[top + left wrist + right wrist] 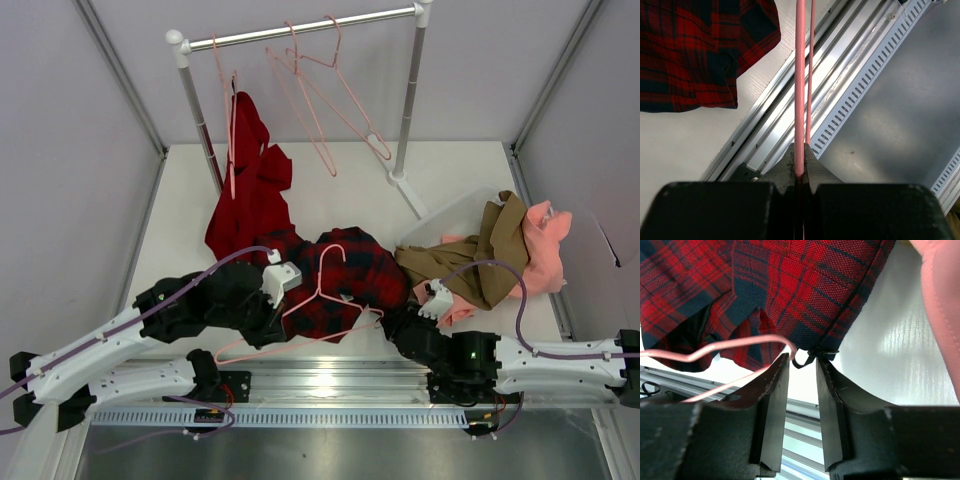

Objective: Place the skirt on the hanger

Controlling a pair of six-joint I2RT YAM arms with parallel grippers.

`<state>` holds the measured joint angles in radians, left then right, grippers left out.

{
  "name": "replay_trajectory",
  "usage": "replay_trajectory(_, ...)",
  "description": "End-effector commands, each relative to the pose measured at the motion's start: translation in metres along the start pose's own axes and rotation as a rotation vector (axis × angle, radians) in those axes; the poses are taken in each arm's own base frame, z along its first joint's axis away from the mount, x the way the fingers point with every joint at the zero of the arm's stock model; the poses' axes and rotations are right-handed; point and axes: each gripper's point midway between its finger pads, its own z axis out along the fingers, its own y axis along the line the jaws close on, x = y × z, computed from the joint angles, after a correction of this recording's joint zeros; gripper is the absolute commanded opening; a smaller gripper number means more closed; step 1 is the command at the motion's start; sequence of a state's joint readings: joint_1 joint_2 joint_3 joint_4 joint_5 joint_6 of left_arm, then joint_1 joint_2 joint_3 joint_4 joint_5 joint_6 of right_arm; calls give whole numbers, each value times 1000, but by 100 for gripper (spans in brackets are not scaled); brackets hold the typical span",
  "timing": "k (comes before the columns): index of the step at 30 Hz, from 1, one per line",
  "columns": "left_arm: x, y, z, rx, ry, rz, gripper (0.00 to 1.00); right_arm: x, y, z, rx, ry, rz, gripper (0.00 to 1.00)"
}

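The left claw (800, 159) was clamped tight on a thin bar of the pale-pink hanger (799, 75), its jaws pressed together with the wire pinched between them. From the top camera that claw (272, 318) sat at the left edge of the plaid skirt (352, 268), near the front of the white desk (180, 220). Behind it, a plain red garment (250, 190) trailed from the left post of the clothes rack (300, 30) down onto the desk, its lower end touching the skirt. Several more pink hangers (330, 100) hung from the rack's rail.

The held hanger (318, 288) was up in the air over the skirt, hook pointing away from the arms and its long bottom bar running along the skirt's near hem (one end reached out past the fabric on the left). The skirt was bunched in a heap at the middle of the desk, just behind the aluminium rail (330, 380).

The right claw (802, 362) stood narrowly parted at the skirt's (815, 280) right hem, gripping nothing. A small black loop (807, 357) at the hem hung at the gap, and the curved end of the hanger (740, 342) passed just by the left fingertip.

Further right, a tan garment (490, 250) and a pink garment (545, 240) lay piled together near the desk's right edge.
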<state>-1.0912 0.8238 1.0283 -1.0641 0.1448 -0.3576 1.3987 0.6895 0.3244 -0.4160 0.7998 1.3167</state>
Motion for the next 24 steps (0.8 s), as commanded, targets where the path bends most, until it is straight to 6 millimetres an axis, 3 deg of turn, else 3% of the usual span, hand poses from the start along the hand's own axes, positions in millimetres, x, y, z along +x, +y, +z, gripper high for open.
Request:
replay_trajectory(1,-8,-2,-4,7,-38,29,0,-7,3,3,-9,-50,26,34)
replay_trajectory(11,-6,1,-5,-10,-33,29,0,-3,-6,4,17,-40,59,31)
replay_trajectory(24,-7,3,-7,-20,-40,31,0,5,-3,-1,9,-13,89,31)
